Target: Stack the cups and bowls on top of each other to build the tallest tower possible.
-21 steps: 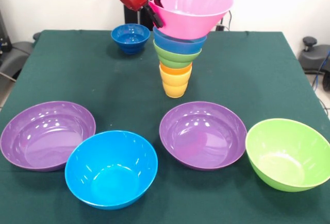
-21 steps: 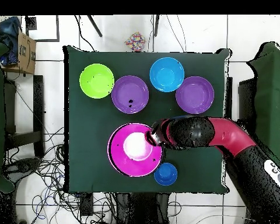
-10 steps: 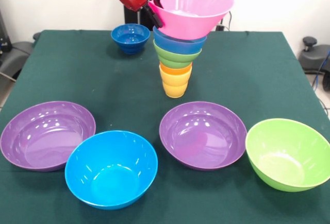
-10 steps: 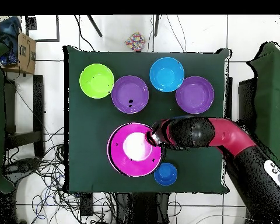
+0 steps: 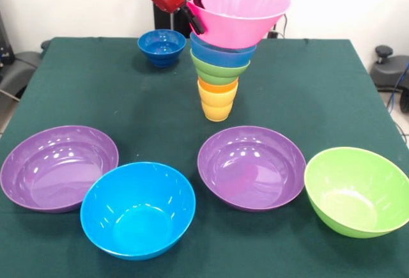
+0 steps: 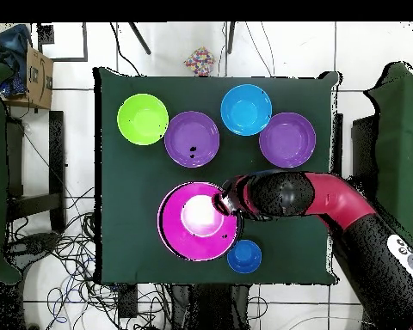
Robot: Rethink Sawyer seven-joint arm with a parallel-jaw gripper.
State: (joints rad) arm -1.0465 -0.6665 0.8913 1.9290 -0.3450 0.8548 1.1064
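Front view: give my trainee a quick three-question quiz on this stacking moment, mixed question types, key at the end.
1. True or false: the pink bowl sits level on the tower.
2. Which bowl lies directly under the pink one? A) small green B) light blue C) dark blue
3. How many large bowls rest on the table in the front row?

Key:
1. False; it tilts, with the gripper at its rim.
2. B, the light blue bowl.
3. Four: two purple, one blue, one green.
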